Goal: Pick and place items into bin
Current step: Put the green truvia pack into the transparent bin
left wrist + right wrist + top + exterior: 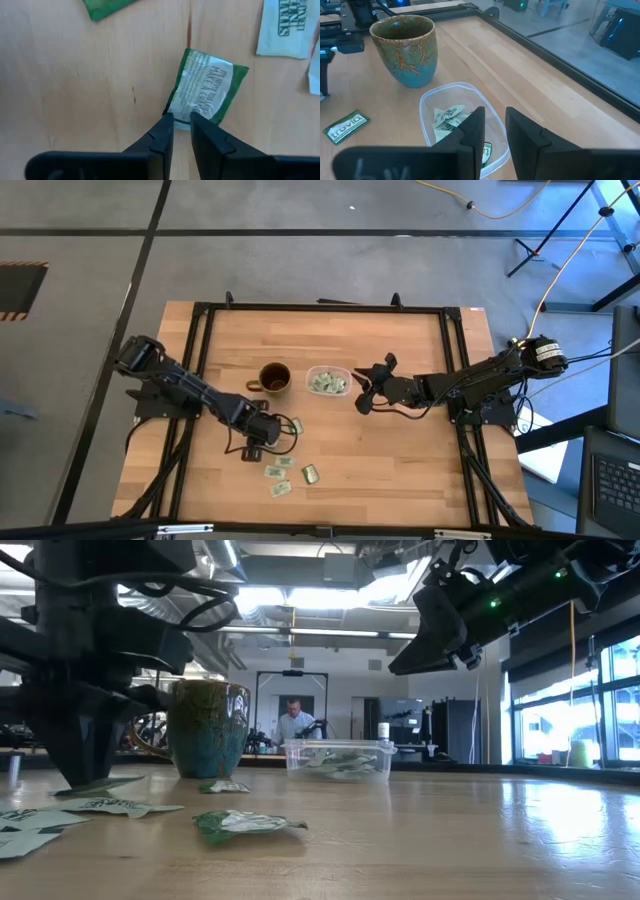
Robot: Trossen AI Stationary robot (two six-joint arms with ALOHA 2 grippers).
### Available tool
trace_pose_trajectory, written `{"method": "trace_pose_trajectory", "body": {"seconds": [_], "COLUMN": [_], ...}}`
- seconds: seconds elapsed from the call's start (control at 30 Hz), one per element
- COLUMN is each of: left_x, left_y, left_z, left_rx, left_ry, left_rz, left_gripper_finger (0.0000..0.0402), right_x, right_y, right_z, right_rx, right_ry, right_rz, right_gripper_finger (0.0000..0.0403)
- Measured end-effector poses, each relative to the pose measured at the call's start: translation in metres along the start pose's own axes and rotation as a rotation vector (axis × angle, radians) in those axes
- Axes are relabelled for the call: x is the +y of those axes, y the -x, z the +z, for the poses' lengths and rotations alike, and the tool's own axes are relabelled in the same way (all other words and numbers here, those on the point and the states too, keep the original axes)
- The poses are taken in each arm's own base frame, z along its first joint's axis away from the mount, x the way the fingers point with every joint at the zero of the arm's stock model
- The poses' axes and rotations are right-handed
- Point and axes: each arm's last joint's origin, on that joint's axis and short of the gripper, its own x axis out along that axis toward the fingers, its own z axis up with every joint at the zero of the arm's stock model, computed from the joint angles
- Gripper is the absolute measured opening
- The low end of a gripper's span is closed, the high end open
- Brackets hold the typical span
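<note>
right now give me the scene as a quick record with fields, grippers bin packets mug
left gripper: low over the table, fingers nearly closed at the edge of a green packet, grip not confirmed
right gripper: raised above the bin, narrow gap between fingers, nothing in it
bin: clear, holds several packets
loose packets: scattered on the table near the left gripper
mug: upright, beside the bin
table: wooden

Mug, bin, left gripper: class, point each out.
mug [405, 47], right wrist view, its outer wall.
bin [427, 97], right wrist view, its clear rim.
left gripper [181, 122], left wrist view, midway between fingertips, at a packet's edge.
</note>
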Motion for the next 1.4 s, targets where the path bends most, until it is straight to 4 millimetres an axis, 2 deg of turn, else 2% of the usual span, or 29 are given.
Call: {"method": "trace_pose_trajectory", "body": {"seconds": [0.5, 0.67, 0.8, 0.93, 1.07, 1.23, 1.4], "left_x": [-0.002, -0.001, 0.002, 0.017, 0.041, 0.072, 0.098], "left_y": [-0.004, 0.005, 0.026, 0.046, 0.061, 0.068, 0.065], "left_z": [-0.001, 0.002, 0.025, 0.051, 0.073, 0.089, 0.102], "left_rx": [0.012, -0.003, -0.137, -0.274, -0.394, -0.515, -0.594], "left_ry": [0.022, 0.025, 0.036, 0.100, 0.107, 0.101, 0.115], "left_rz": [0.005, 0.002, 0.008, 0.131, 0.255, 0.352, 0.396], "left_gripper_finger": [0.0003, 0.0002, 0.0001, 0.0002, 0.0001, 0.0002, 0.0002], "right_x": [0.000, 0.000, 0.000, 0.000, 0.000, 0.001, 0.001], "right_y": [0.000, 0.000, 0.000, 0.000, 0.000, 0.000, 0.000], "right_z": [0.000, 0.000, 0.001, 0.001, 0.001, 0.001, 0.001], "right_rx": [0.000, 0.000, -0.011, -0.011, -0.011, -0.008, -0.005], "right_ry": [0.000, 0.000, -0.011, -0.011, -0.010, -0.030, -0.033], "right_rz": [0.000, 0.000, 0.003, 0.003, 0.003, 0.011, 0.013], "right_gripper_finger": [0.0081, 0.0081, 0.0081, 0.0081, 0.0080, 0.0080, 0.0080]}}
